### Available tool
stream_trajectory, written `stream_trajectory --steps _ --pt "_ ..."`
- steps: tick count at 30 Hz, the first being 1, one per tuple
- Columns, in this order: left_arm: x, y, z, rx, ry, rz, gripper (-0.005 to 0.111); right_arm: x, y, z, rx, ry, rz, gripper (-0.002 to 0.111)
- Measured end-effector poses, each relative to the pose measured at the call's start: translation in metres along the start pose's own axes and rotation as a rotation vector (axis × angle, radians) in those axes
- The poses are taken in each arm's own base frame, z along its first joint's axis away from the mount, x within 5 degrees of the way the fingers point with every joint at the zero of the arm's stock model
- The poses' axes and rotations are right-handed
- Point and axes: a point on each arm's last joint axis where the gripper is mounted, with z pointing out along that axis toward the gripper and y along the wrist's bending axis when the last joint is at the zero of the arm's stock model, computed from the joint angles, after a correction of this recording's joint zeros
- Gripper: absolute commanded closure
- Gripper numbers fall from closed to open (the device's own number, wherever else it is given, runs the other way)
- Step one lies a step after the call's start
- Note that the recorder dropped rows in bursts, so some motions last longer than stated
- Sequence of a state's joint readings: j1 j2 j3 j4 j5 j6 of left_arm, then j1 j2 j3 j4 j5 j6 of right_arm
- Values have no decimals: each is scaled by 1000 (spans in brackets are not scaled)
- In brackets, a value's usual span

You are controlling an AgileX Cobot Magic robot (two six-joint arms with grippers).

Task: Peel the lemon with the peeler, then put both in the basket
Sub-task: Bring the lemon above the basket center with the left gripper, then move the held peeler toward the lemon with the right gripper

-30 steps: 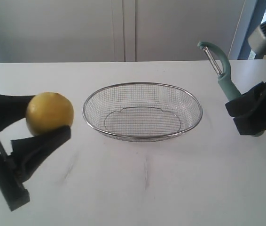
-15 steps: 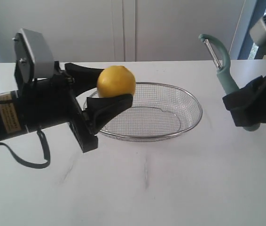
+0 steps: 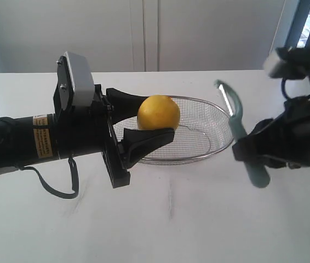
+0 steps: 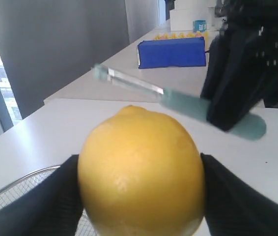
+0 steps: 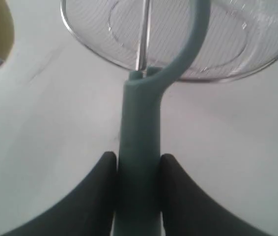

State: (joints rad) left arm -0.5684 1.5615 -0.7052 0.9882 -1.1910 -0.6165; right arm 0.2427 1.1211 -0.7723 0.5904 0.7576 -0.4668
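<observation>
The yellow lemon (image 3: 158, 112) hangs in the air over the left part of the wire mesh basket (image 3: 212, 150), with my left gripper (image 3: 154, 116) shut on it; its two black fingers press the lemon (image 4: 141, 169) from both sides. My right gripper (image 3: 249, 149) is shut on the teal handle of the peeler (image 3: 236, 124), to the right of the basket. The peeler's curved head and blade point up and toward the lemon, apart from it. In the right wrist view the peeler (image 5: 140, 147) sits between the black fingers (image 5: 102, 189), its head over the basket (image 5: 95, 51).
The basket stands in the middle of a white table (image 3: 171, 219). A wall with pale panels rises behind the table's far edge. In the left wrist view a blue pouch (image 4: 172, 52) lies on another table far behind.
My left gripper carried the lemon from the table's left side rightward to above the basket's left part. My right gripper moved left and lower with the peeler, tilting it toward the lemon.
</observation>
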Motion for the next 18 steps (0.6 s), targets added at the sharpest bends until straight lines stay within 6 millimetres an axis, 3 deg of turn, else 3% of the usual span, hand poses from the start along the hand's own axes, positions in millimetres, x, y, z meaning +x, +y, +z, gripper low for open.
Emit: stream_trajectory --steps 2,5,18 --pt "0 0 0 0 -1 25 107 7 4 20 -89 81 42 108" --pt "0 0 0 2 -1 34 107 8 11 31 -171 111 44 108" --pt "8 2 0 -15 87 89 107 4 17 37 -236 89 112 108"
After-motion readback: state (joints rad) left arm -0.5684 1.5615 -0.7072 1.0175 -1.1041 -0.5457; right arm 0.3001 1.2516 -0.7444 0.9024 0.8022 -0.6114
